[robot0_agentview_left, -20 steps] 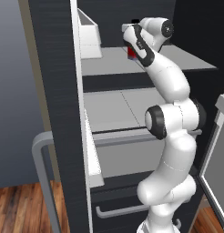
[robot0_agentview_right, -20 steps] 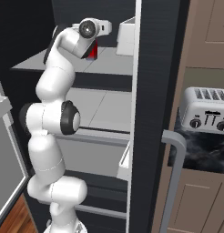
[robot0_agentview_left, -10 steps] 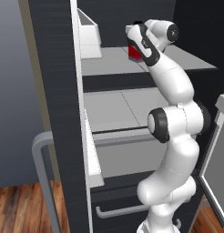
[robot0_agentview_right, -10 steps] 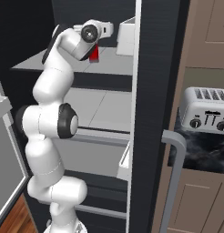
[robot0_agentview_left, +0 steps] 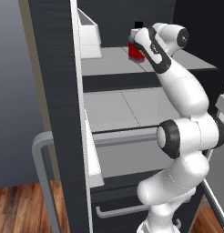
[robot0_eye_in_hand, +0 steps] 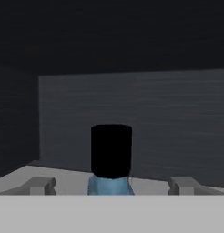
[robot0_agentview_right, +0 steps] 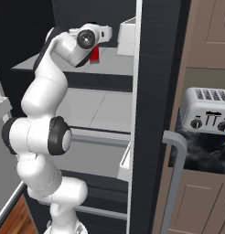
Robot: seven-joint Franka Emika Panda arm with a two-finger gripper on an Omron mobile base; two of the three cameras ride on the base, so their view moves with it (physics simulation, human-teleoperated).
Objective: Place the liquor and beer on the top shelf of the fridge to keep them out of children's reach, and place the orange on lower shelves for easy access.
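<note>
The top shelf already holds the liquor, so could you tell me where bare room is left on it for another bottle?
The top shelf is bare between the liquor and the white door bin, and along its front edge. It is crowded at the liquor, where the open gripper straddles it.

The top shelf [robot0_agentview_left: 114,61] is a wide pale-grey slab inside the fridge [robot0_agentview_left: 57,91]. The liquor [robot0_agentview_left: 134,49] stands upright on it toward the rear, with its black cap uppermost. Below it lie the lower shelves [robot0_agentview_left: 127,107], pale grey with thin seam lines; one carries a grey rail along its front edge.
</note>
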